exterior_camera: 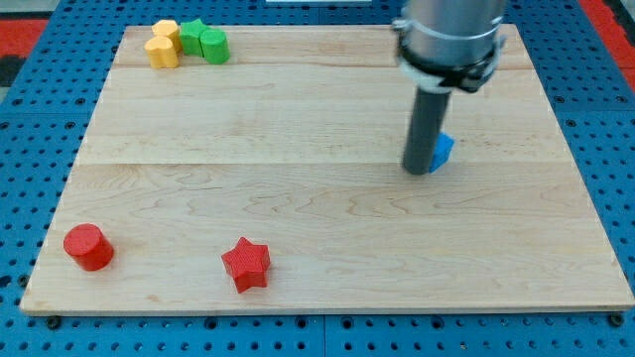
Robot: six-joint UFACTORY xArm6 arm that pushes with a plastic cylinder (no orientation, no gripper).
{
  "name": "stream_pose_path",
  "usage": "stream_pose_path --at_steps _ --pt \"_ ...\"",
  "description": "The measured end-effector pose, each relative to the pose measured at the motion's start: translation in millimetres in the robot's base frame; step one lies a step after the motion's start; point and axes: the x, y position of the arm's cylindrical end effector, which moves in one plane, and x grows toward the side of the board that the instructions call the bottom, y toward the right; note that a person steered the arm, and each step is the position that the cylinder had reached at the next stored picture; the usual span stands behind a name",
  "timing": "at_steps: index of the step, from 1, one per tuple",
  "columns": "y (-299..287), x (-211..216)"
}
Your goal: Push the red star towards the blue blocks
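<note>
The red star point(246, 263) lies near the view's bottom, left of the middle of the wooden board point(298, 119). A blue block point(443, 150) sits at the right of the board, mostly hidden behind my rod; its shape cannot be made out. My tip point(418, 171) rests on the board just left of that blue block, touching or nearly touching it. The tip is far to the right of and above the red star.
A red cylinder point(88, 246) stands at the bottom left. At the top left is a cluster: two yellow blocks point(164, 45), a green star point(190, 36) and a green cylinder point(213, 45). A blue pegboard point(30, 119) surrounds the board.
</note>
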Motion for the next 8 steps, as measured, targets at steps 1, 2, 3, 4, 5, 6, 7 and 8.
stream_pose_path --at_steps 1,2,3,4,5,6,7,8 --pt "25 -34" --pt "69 -43" --pt "92 -56" --pt "91 -96" --pt "93 -116" --pt "88 -85" --pt "78 -46" --pt "58 -9"
